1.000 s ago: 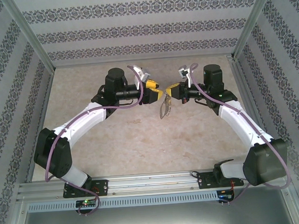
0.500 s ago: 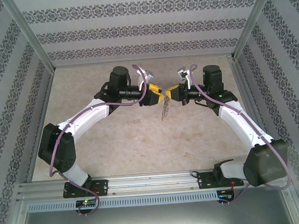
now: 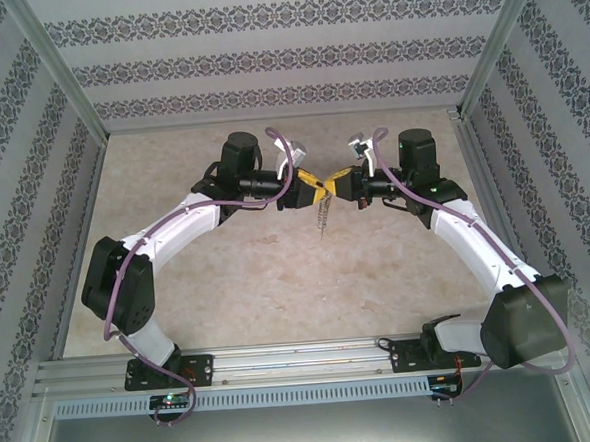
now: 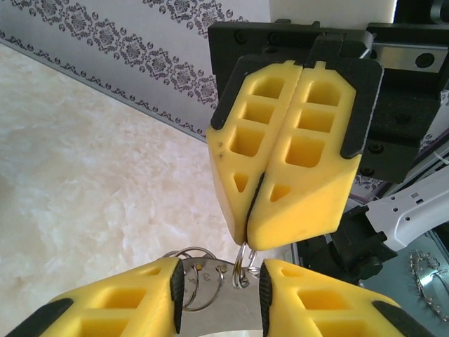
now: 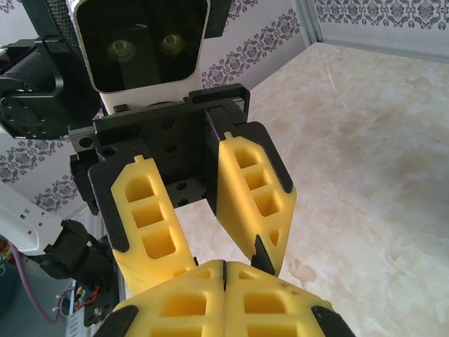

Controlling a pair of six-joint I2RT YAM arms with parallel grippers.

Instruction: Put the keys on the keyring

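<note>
My right gripper is shut on the keyring, pinching a silvery ring at its fingertips in mid-air above the table. More rings and a flat silvery metal piece hang below it, seen as a thin dangling strip. Whether that piece is one of the keys I cannot tell. My left gripper faces the right one tip to tip. Its jaws stand apart on either side of the flat piece. The piece reaches both black pads, but whether they press on it is unclear.
The beige marbled tabletop lies below both arms. Patterned walls and metal frame posts enclose the back and sides. The arm bases sit on a rail at the near edge.
The left gripper has hardly moved, but its jaws have narrowed around the hanging piece. The right gripper stays shut, holding the dangling rings in nearly the same place.
</note>
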